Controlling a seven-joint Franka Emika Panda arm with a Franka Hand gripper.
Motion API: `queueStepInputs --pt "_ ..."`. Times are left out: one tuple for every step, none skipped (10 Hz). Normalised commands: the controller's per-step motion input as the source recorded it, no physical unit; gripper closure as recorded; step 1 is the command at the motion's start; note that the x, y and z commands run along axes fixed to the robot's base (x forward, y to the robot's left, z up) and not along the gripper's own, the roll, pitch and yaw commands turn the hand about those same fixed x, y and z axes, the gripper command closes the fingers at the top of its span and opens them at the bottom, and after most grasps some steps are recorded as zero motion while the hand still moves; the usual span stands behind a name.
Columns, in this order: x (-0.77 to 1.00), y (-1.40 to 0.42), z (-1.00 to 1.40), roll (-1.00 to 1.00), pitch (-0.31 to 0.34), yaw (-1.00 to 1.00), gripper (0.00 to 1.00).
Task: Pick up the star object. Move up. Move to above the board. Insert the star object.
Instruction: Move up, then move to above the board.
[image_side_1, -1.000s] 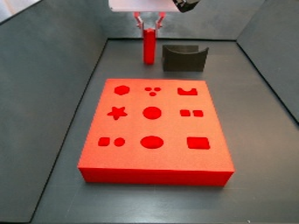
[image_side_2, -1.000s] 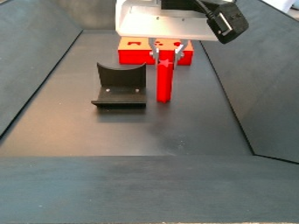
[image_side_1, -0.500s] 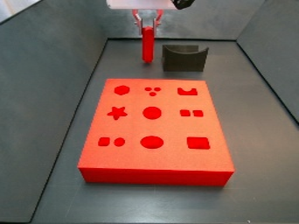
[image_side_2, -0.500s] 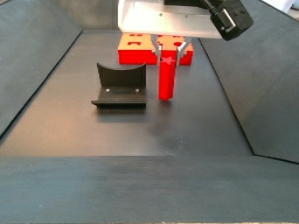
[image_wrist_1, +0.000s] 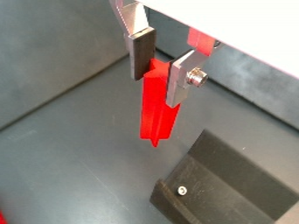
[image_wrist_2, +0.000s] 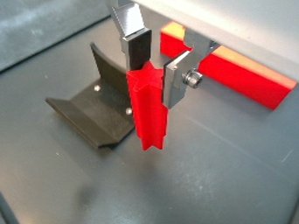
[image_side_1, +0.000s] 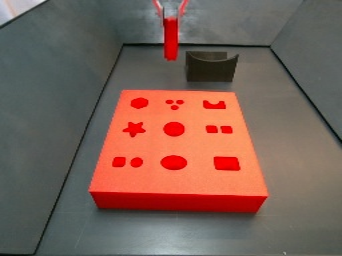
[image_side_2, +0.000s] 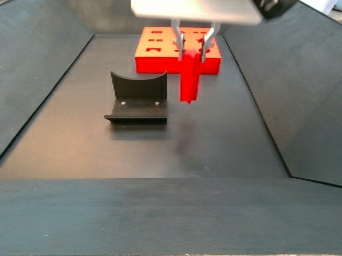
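Pincer (image_wrist_2: 155, 68) squeezing the star object (image_wrist_2: 147, 109), lifted off the tabletop (image_side_2: 147, 150), beside the fixture (image_side_2: 136, 98), away from the board (image_side_1: 174, 145)

- Gripper (image_wrist_1: 158, 66) above the floor (image_side_2: 147, 150), near the far end of the bin in a side view (image_side_1: 171, 8); fingers (image_wrist_2: 138, 48) closed on either side of the upper end of the star object (image_wrist_2: 147, 109)
- Star object (image_side_2: 191, 78) hangs upright below the gripper, lower end clear of the floor, nothing under it
- Fixture (image_side_1: 210, 66) stands on the floor just beside the star object, to its right in a side view, to its left in a side view (image_side_2: 136, 98)
- Board (image_side_1: 175, 148) lies flat on the floor, nearer the camera than star object and fixture in a side view; behind both in a side view (image_side_2: 166, 52)
- Star object not over the board
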Motion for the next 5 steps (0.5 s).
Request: queueStepInputs --pt "-0.02 0.01 0.29 0.04 0.045 -0.02 1.00" --pt "-0.15 -0.37 1.00 -0.24 -0.017 0.08 1.00" --pt "-0.15 -0.38 1.00 -0.24 -0.015 0.08 1.00" --pt "-0.15 -0.34 1.00 -0.20 -0.023 0.07 1.00" --pt "-0.15 -0.32 1.00 -0.17 -0.019 0.05 1.00"
